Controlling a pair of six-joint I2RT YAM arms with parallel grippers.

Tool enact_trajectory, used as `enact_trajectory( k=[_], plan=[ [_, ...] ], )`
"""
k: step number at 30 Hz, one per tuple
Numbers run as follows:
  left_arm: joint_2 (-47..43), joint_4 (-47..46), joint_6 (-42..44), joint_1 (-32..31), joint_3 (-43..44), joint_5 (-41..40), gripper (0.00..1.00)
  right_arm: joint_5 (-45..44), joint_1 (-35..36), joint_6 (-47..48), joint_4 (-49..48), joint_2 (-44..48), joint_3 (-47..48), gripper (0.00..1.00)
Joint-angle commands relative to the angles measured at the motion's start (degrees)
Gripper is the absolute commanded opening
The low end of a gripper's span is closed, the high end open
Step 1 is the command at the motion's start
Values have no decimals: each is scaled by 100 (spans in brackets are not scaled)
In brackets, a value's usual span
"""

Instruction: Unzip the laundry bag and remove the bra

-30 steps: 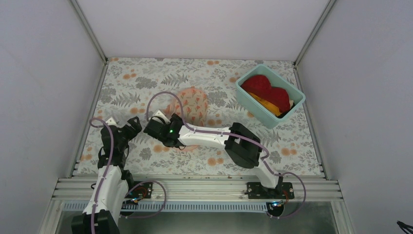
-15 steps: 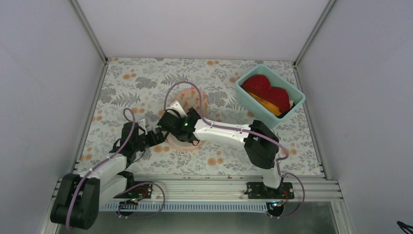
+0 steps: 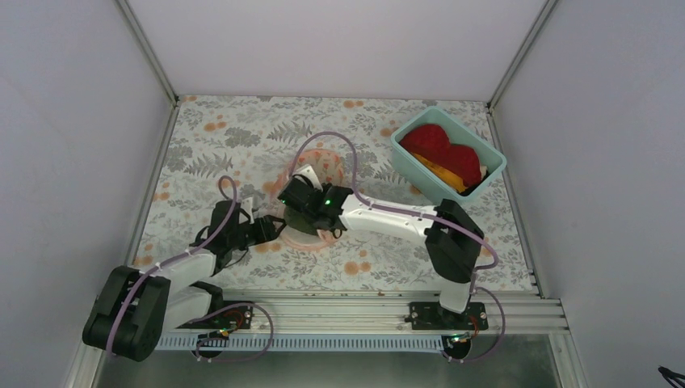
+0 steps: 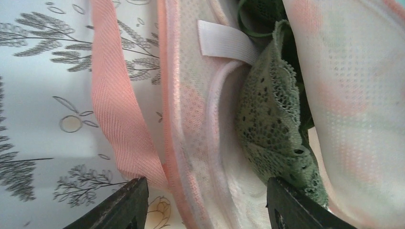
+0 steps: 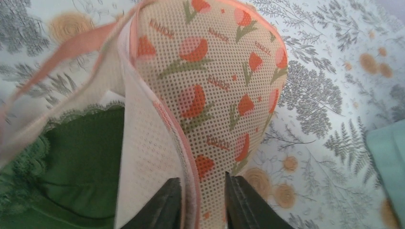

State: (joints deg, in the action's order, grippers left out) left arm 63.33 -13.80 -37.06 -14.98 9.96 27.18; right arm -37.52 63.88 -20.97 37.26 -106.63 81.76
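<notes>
The peach-pink laundry bag (image 3: 321, 162) lies mid-table, unzipped. Its flower-printed upper half (image 5: 215, 86) is lifted, and my right gripper (image 5: 203, 191) is closing around that half's pink rim. In the overhead view the right gripper (image 3: 292, 204) hovers over the bag's near half. The olive-green bra (image 5: 81, 152) lies inside the opening, with its lace edge (image 4: 272, 119) showing. My left gripper (image 4: 210, 205) is open, its jaws straddling the lower half's rim and zipper tape (image 4: 117, 119). Overhead, the left gripper (image 3: 273, 226) sits low at the bag's near-left edge.
A teal tub (image 3: 493, 166) holding a red cloth (image 3: 440, 149) and an orange cloth (image 3: 443, 174) stands at the back right. Grey walls close in the floral tabletop (image 3: 226, 137) on three sides. The right arm's forearm (image 3: 388, 218) stretches across the table's middle.
The left arm dropped low and swung right to the bag's near edge, its jaws narrowing. The right gripper shifted right over the bag and is closing around the upper half's rim.
</notes>
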Motion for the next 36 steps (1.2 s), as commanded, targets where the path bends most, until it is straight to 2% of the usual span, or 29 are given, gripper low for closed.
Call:
enact_trajectory(
  k=[1,3,4,8,12,17,22,27,30,32,33,36],
  plan=[
    [141,-484,41,-193,-76,-26,61,533,-198,-199,-501,433,-185,17],
    [206,-530,46,-272,-86,-110,55,616,-261,-262,-507,568,-263,6],
    [229,-538,54,-282,-100,-162,50,618,-296,-341,-480,634,-306,5],
    [231,-558,77,-289,-136,-348,28,457,-426,-704,-222,1031,-598,4],
    [134,-580,79,-303,-172,-478,3,487,-682,-1241,-173,1721,-1349,4],
    [-24,-623,106,-303,-211,-519,2,673,-913,-1923,-13,2446,-2240,4],
    [-58,-560,148,-300,-211,-579,2,913,-945,-2516,562,2778,-2741,5],
    [-227,-435,147,-299,-203,-710,2,1297,-954,-2975,1276,2978,-3072,18],
    [-358,-372,110,-294,-212,-729,2,1104,-951,-3323,1922,3343,-3077,42],
    [-363,-297,43,-302,-215,-637,2,986,-956,-3346,2103,3593,-2937,65],
    [-345,-201,-30,-342,-202,-612,2,944,-954,-3274,2099,3660,-2851,72],
    [-344,281,-196,-398,-132,-752,2,1060,-944,-2738,1709,3606,-2549,78]
  ],
)
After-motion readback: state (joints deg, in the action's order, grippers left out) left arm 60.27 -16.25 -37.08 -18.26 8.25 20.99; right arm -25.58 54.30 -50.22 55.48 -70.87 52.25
